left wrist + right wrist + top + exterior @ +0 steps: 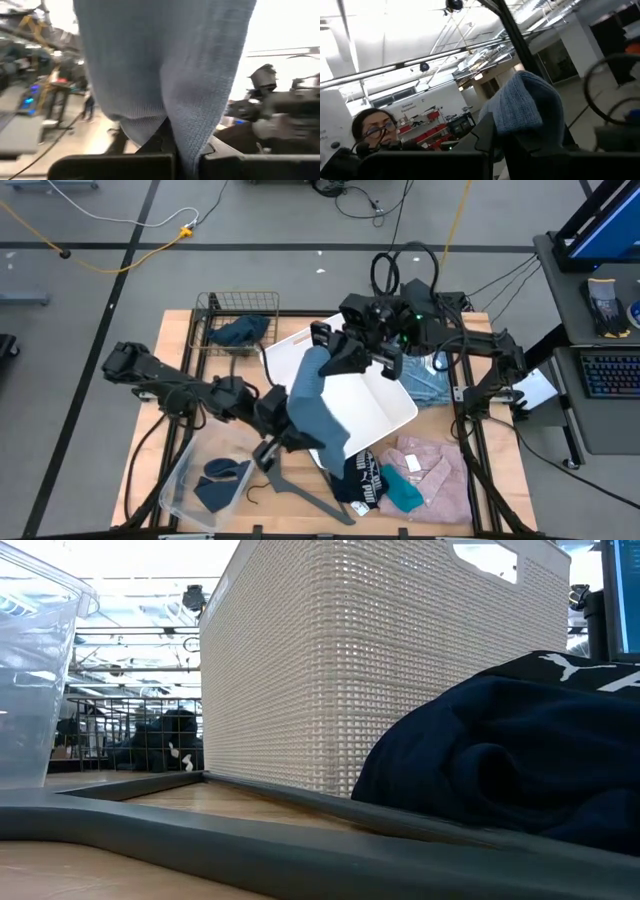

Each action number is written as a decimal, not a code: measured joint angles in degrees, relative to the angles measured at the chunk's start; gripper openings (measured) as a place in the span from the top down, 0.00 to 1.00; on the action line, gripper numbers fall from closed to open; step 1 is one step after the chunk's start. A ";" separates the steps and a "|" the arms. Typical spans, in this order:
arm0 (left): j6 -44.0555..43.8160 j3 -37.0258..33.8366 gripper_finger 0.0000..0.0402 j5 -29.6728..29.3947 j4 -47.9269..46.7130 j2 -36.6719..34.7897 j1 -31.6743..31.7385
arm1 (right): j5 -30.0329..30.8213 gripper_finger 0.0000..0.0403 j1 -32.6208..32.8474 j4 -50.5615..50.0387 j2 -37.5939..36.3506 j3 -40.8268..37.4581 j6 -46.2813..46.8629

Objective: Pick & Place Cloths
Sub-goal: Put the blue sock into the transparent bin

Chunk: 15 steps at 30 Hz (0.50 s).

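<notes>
A slate-blue knitted cloth [305, 400] hangs in the air between my two grippers, over the near left rim of the tilted white basket [385, 405]. My left gripper [285, 432] is shut on its near end. My right gripper [326, 358] is shut on its far end. On the table near the front lie a black cloth with white print [362, 480], a teal cloth [402, 492] and a pink shirt [437, 472]. A light-blue cloth [427, 383] lies beyond the basket on the right. The low view shows the basket [380, 660] and the dark cloth [500, 755]. My left gripper pinches the cloth's near end [186, 142] between its two fingers, coming level from the table's left. The cloth runs up and away from the fingers, clear of the table. My right gripper has the cloth's far end [522, 112] bunched over and between its fingers, which slant upward; that end is lifted clear above the basket.
A wire basket [212, 308] at the far left holds a navy cloth [240, 330]. A clear plastic bin [180, 480] at the near left holds dark blue cloths [220, 480]. A grey hanger [300, 492] lies beside the bin. A person shows in the room behind.
</notes>
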 joint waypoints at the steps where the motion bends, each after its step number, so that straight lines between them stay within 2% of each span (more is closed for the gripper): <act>1: 0.01 0.00 0.99 0.78 0.51 -0.34 -0.45 | -0.07 0.95 -0.39 -0.25 0.00 0.00 0.80; 10: 3.26 -0.04 0.99 1.70 2.57 -4.27 -5.44 | -2.09 0.85 -3.65 -7.85 -0.02 -0.04 1.99; 15: 9.55 -0.04 1.00 -2.14 1.64 -8.38 -8.86 | -6.03 0.80 -3.19 -14.05 -0.02 -0.04 -0.10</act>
